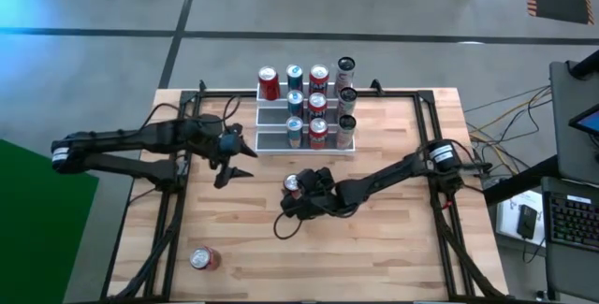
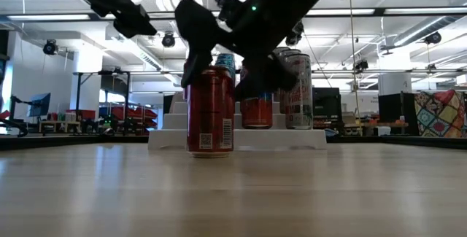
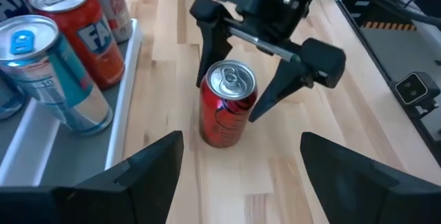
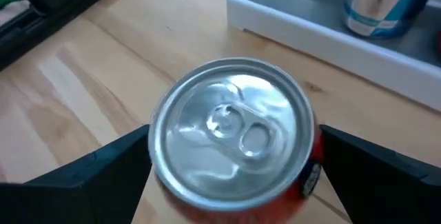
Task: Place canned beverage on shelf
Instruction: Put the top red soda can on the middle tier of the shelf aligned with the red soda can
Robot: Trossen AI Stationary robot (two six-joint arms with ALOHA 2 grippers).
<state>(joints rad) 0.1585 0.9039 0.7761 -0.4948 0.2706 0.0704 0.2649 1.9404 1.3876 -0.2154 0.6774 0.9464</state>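
Already the shelf point(image 1: 306, 108) at the far edge of the table point(image 1: 393, 238) is nearly stocked: cans stand on all three steps, and only the leftmost places on the two lower steps look bare in the high view.

The can in hand now is a red can point(image 1: 292, 184) standing upright on the table, near the front of the shelf and apart from it. The right tool point(image 1: 298, 195) sits over it from above, fingers spread, one on each side of the can. The left wrist view shows a gap between each finger and the can wall, so the can is straddled, not pinched. In the right wrist view the can's silver lid fills the space between the two dark fingers.

The left tool point(image 1: 233, 159) hangs above the table by the shelf's left end, fingers spread and empty, pointing toward the red can; that arm seems to be waiting.

One more can point(image 1: 203, 259) stands upright near the table's front left corner, well apart from everything else.

So, as a judgement, most of the job is done. What is left for this can is to close on it, lift it, carry it to one of the bare left places, and set it down upright. The other can would then take the last place.
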